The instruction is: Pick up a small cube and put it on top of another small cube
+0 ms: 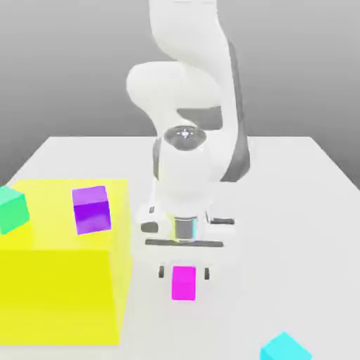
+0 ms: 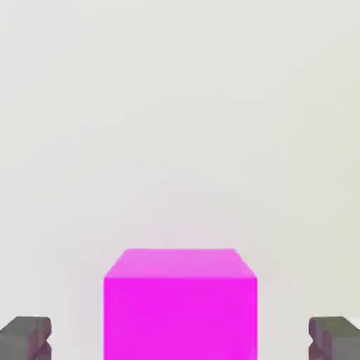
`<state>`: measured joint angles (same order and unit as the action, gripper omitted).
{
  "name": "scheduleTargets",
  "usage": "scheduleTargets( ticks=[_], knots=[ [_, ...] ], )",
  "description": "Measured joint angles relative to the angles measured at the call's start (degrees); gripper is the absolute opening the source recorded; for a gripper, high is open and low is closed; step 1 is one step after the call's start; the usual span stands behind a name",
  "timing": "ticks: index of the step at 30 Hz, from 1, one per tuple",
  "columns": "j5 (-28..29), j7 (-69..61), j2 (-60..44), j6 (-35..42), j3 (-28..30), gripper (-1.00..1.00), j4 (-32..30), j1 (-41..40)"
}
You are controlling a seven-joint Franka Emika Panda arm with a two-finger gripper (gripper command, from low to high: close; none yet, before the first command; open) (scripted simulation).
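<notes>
The claw (image 1: 184,271) is held spread above the small magenta-pink cube (image 1: 184,283), which is seen between its fingertips (image 2: 27,336) on the white desk (image 1: 295,232), untouched.

arm (image 1: 188,84): glossy white rounded shells, grey joint bands | hand (image 1: 184,271): white body, dark grey fingertips (image 2: 28,337)
</notes>
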<state>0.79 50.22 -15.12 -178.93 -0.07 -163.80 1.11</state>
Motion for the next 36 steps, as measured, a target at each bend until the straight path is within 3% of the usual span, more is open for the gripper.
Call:
scheduleTargets(
  ticks=[7, 15, 30, 36],
  knots=[
    [0.3, 0.2, 0.0, 0.0, 0.0, -1.00, 0.0, -0.1],
    [-0.7, -0.6, 14.4, 12.3, -0.9, -1.00, -2.2, -0.7],
    [0.0, -2.9, -0.4, 35.7, -0.7, -1.00, 27.0, -0.8],
    [-3.6, -0.8, 3.1, 49.1, 4.1, -1.00, 37.8, -5.9]
  ],
)
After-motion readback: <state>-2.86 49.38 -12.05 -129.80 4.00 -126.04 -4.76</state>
